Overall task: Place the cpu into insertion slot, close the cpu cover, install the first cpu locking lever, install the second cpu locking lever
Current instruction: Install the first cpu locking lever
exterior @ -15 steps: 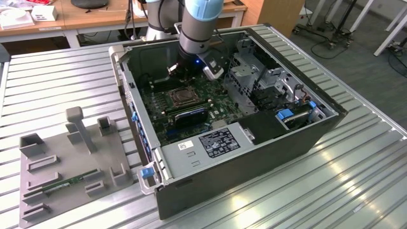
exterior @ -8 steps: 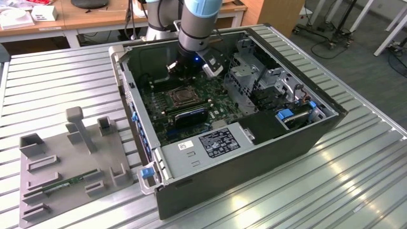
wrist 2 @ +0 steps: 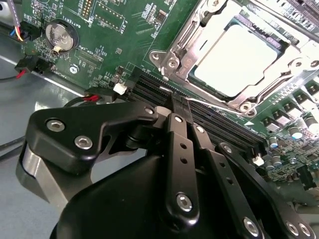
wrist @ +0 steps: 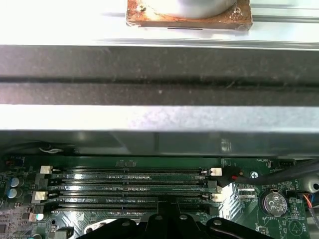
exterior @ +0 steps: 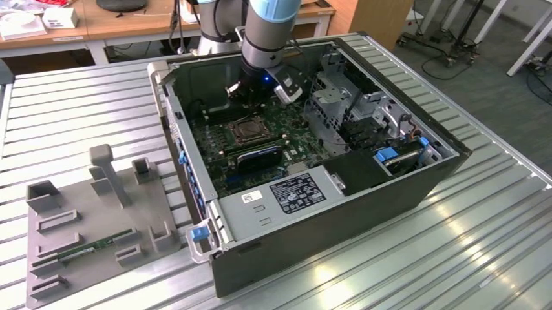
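Open computer case (exterior: 345, 213) lies on a slatted metal table (exterior: 483, 245). The arm reaches down into its far part. Gripper (exterior: 255, 95) hangs inside the case, just on the far side of the insertion slot (exterior: 244, 131). In the second wrist view the gripper (wrist 2: 179, 102) has its jaws together with nothing between them, tips over the long black memory slots (wrist 2: 149, 87). In the first wrist view the same tips (wrist: 167, 211) sit beside those slots (wrist: 132, 186). The cpu (wrist 2: 238, 59) is seated in the slot, pale face up. The cpu cover (wrist 2: 209, 87) is down, framing it flat. A coin battery (wrist 2: 59, 34) sits on the green board, well apart from the socket. At the exterior view's left, a grey fixture tray (exterior: 77, 258) on the table carries a memory stick (exterior: 90, 248).
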`<move>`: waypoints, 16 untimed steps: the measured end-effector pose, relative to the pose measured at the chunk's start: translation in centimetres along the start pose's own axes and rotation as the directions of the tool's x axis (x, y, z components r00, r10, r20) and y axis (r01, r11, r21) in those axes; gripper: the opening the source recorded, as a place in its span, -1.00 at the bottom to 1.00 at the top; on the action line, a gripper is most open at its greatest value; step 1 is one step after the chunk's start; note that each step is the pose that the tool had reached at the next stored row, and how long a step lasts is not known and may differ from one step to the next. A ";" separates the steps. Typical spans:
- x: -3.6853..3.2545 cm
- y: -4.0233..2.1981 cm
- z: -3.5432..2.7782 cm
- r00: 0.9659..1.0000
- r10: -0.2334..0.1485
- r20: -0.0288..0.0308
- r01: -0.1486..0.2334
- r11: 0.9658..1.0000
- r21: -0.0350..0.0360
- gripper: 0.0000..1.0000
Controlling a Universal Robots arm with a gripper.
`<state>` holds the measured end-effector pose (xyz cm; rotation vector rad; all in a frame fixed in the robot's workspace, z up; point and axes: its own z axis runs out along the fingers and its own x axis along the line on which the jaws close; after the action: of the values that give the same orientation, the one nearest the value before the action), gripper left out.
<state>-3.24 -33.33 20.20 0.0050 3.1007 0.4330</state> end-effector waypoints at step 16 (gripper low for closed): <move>0.01 -0.18 0.57 1.000 0.000 0.000 0.000 1.000 0.020 -0.79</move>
<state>-3.24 -33.35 19.60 0.0048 3.1048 0.4024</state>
